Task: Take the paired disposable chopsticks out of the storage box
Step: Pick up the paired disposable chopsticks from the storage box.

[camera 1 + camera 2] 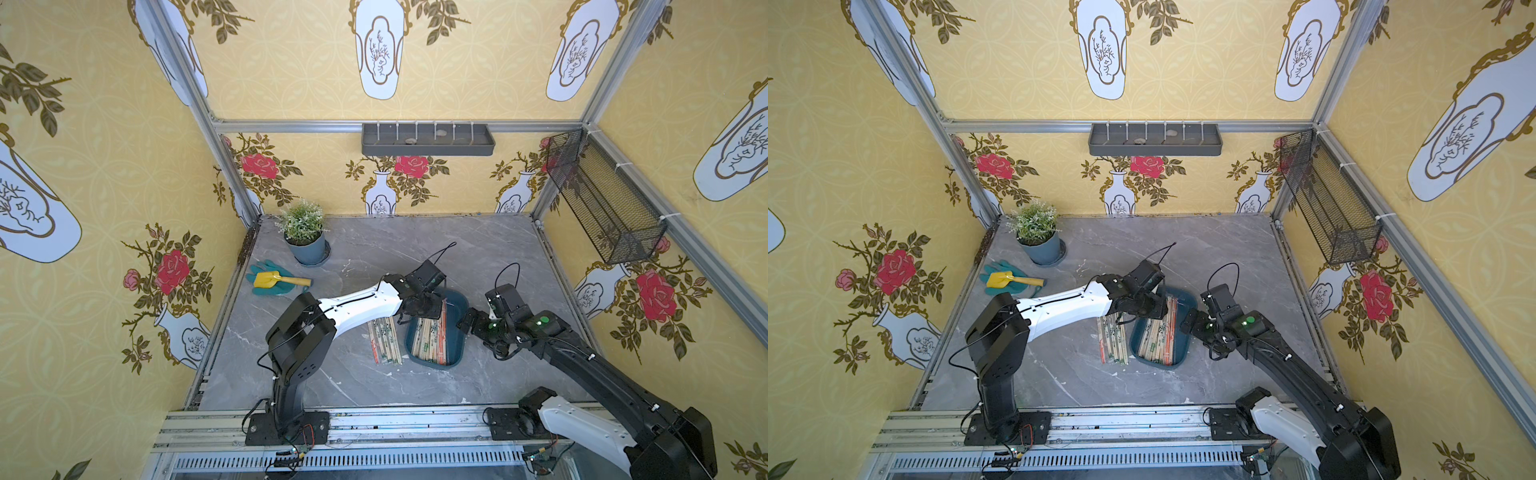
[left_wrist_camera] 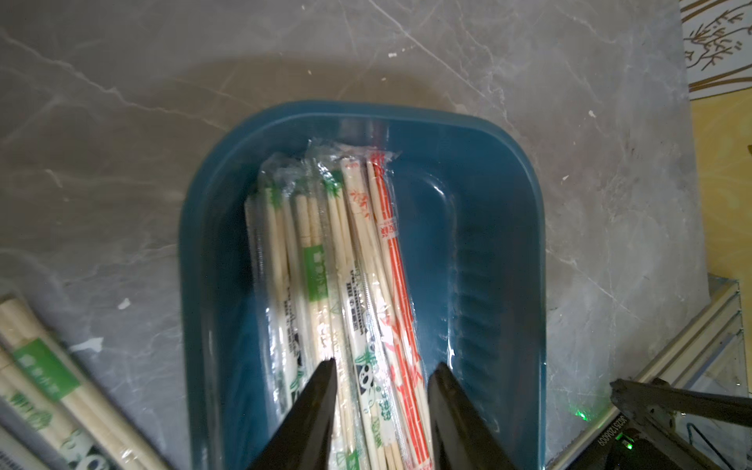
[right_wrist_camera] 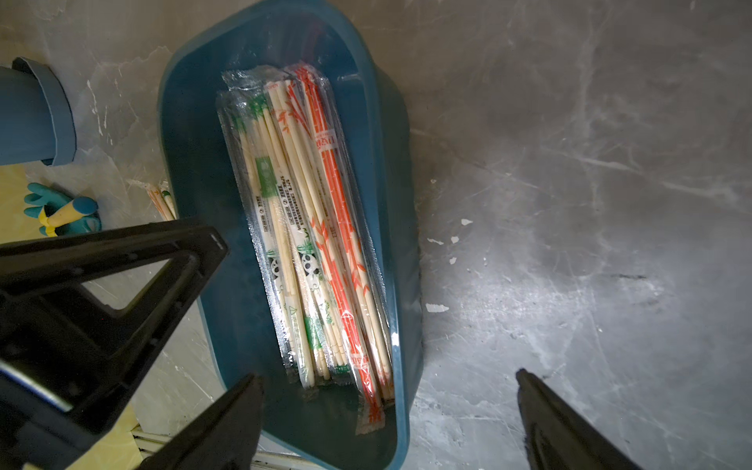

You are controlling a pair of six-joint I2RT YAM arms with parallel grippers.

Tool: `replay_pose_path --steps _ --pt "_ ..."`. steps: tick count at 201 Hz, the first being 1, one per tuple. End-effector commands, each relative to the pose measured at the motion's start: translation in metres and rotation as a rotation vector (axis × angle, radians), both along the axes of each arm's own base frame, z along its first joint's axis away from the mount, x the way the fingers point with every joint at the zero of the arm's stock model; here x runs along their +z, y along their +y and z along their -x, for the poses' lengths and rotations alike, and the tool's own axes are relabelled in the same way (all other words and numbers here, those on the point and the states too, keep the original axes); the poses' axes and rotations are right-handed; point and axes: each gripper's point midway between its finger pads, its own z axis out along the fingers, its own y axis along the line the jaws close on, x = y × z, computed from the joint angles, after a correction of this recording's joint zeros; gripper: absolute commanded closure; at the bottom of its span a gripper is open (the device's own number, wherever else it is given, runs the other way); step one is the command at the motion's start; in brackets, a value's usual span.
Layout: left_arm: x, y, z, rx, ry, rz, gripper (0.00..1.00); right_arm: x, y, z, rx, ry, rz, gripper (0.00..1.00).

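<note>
Quickly, left to right; plant pot point(image 1: 308, 249) in the far-left corner of the table point(image 1: 478, 257), leafy green plant in it; glove point(image 1: 270, 291) nearer the front, yellow trowel point(image 1: 268, 279) lying on it; loose bunch point(image 1: 384, 341) of sleeved stick pairs flat on the table, just beside the storage box point(image 1: 456, 332); storage box sits mid-table and holds the paired disposable chopsticks point(image 1: 432, 338), a stack of clear sleeves with green, panda and red-orange print, lying lengthwise, packed toward the side nearest the loose bunch; right-hand strip of the box floor is bare; wall shelf point(image 1: 428, 148) on the back wall, two small pale lumps in its compartments, too small to name; mesh basket point(image 1: 602, 199) hung on the right wall. Left arm point(image 1: 357, 305) reaches from the front-left base, white forearm across the table, wrist bent down over the box's far end; left gripper point(image 2: 384, 368) points into the stack, jaws apart astride a few sleeves, none raised off the stack; right arm point(image 1: 582, 357) stretches in from the front-right base; right gripper point(image 3: 388, 380) spread wide, nothing in it, just beside the box's right rim.
</note>
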Motion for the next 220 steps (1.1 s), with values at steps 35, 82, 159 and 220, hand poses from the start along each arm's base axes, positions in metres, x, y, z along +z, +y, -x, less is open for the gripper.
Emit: replay_pose_path --steps 35,82,159,220 --pt "-0.024 0.009 0.004 0.0 0.027 -0.084 0.69 -0.002 0.0 0.004 -0.007 0.012 -0.014 0.03" --pt "-0.042 0.015 0.007 0.003 0.053 -0.13 0.71 -0.004 0.002 0.002 0.003 0.013 -0.014 0.02" --pt "-0.058 0.021 0.008 0.013 0.069 -0.17 0.71 -0.006 0.005 -0.001 0.012 0.018 -0.01 0.03" --pt "-0.063 0.02 0.009 0.01 0.08 -0.166 0.76 -0.007 0.005 -0.002 0.011 0.021 -0.004 0.02"
